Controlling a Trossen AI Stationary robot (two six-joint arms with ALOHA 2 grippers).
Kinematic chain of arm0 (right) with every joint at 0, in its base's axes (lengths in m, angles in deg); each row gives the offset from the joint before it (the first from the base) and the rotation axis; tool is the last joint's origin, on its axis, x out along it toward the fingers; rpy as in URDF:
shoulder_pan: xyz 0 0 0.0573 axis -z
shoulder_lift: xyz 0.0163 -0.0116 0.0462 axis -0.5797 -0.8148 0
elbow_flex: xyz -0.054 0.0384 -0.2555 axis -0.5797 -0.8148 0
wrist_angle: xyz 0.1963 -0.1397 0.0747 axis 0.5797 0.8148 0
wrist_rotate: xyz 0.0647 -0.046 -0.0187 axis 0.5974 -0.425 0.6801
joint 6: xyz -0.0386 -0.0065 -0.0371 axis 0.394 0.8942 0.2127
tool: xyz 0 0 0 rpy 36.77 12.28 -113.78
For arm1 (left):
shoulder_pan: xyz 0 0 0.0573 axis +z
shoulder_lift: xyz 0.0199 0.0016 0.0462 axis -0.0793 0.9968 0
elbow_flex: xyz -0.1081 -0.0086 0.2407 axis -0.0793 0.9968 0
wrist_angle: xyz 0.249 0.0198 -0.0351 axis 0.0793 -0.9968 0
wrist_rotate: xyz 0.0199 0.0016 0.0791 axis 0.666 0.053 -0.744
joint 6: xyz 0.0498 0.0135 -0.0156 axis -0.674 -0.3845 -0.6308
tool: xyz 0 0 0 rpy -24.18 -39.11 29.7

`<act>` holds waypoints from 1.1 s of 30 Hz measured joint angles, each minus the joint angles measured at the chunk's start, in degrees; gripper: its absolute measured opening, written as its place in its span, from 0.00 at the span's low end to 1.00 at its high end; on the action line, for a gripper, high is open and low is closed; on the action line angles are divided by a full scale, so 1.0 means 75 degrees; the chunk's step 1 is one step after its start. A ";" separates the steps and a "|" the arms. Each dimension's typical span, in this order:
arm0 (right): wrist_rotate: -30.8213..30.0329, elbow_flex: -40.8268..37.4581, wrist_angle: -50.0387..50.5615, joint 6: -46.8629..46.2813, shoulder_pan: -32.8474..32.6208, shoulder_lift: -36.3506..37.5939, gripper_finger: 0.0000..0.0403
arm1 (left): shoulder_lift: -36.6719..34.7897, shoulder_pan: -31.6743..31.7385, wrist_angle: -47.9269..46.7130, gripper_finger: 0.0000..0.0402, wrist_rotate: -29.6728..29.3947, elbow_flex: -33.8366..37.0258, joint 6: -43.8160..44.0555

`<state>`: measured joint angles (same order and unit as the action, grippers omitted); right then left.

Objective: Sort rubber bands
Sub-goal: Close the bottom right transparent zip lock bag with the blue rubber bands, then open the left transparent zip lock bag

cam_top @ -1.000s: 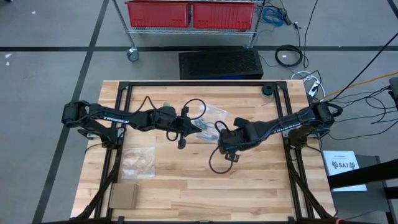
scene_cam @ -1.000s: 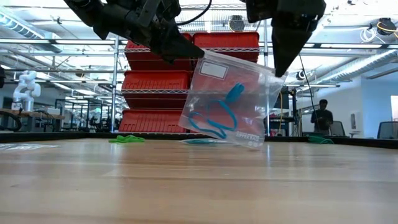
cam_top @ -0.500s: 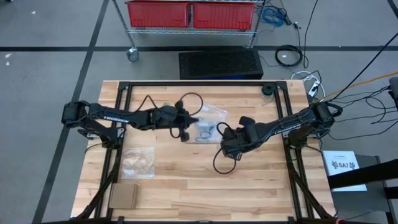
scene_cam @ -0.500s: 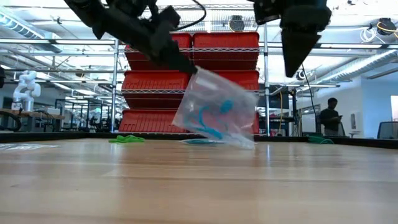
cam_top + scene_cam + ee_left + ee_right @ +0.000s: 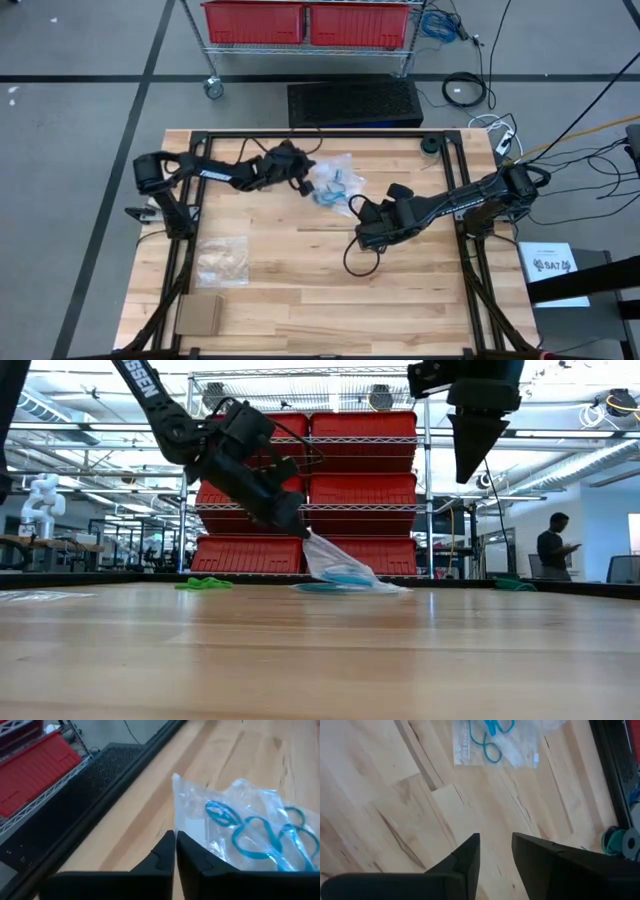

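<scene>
A clear plastic bag [image 5: 335, 186] with bright blue rubber bands [image 5: 250, 837] inside lies on the far middle of the table. My left gripper [image 5: 304, 184] is at the bag's left end, shut on it. My right gripper [image 5: 364, 240] hangs open above bare wood on the near side of the bag [image 5: 495, 742], touching nothing; in the low view it [image 5: 477, 460] points down, well above the table. Loose green bands [image 5: 203, 583] and teal bands [image 5: 320, 587] lie on the table's far part. A dark teal-green spool lies by the right rail. My left gripper pinches the bag's edge [image 5: 186, 827] beside its white label between the two shut fingers. It comes slanting down from the table's left. The held end [image 5: 309, 541] is raised off the wood, and the rest of the bag [image 5: 350, 574] lies flat on the table.
A second clear bag [image 5: 222, 260] lies near the table's left side, with a brown cardboard piece [image 5: 200, 315] at the near left corner. A black frame rail [image 5: 320, 134] runs along the far edge. A person [image 5: 552, 550] stands in the room behind.
My left gripper carried the bag toward the far edge and down. The bag hung tilted in the air and now lies on the table with only its held end raised. My right gripper, at the bag's upper corner a second ago, stands clear of it.
</scene>
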<state>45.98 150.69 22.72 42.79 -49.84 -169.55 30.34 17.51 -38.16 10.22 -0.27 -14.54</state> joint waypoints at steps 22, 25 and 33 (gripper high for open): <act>0.1458 -0.0712 -0.3132 0.2619 0.0525 0.0010 0.26 | -0.3331 -0.1364 -0.4269 0.36 0.0904 -0.0009 -0.1004; 0.1733 -0.1217 -0.4035 0.2754 0.0476 0.0006 0.26 | -0.4191 -0.2241 -0.5971 0.28 0.0839 -0.0015 -0.0397; 0.1587 -0.1997 -0.5726 0.3018 -0.0033 0.0006 0.22 | -0.4689 -0.4652 -0.9339 0.03 0.0613 -0.0012 0.2657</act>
<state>57.88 135.71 -20.22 65.42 -50.09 -169.50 -4.83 -17.38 -108.21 14.82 -0.36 5.38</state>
